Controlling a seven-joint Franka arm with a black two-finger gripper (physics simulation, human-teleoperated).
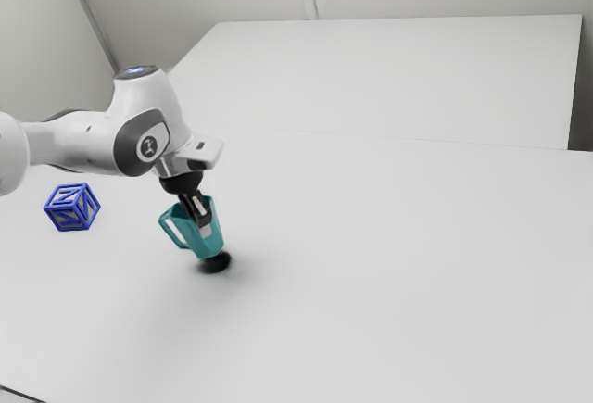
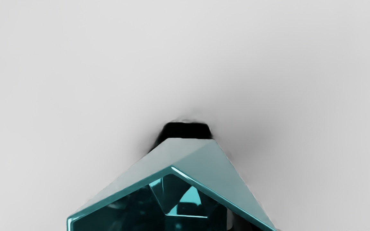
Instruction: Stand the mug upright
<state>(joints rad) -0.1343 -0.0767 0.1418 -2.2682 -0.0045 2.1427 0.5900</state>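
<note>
Currently, black two-finger pincer (image 1: 201,220): closed on the mug's wall near its mouth, pinching it.
Hand's pose: pointing steeply down, leaning a little, so its tips sit farther toward the exterior view's right than its top.
White jointed arm (image 1: 79,146): coming in from the exterior view's left, its forearm nearly level, then bending down through the wrist to the hand.
Teal faceted mug with an angular handle (image 1: 211,239): in the pincer, tilted, its base down and toward the exterior view's right; its handle is on the exterior view's left side.
Mug's mouth: facing the hand's camera in the wrist view, with the glossy inner facets in sight.
Black patch (image 1: 215,263): directly beneath the mug's base; whether the base touches down there, I cannot tell.
Blue-edged cube with grey panels (image 1: 72,207): well apart from the mug, toward the exterior view's left.
White, smooth bench (image 1: 389,264): below the mug and the cube.
</note>
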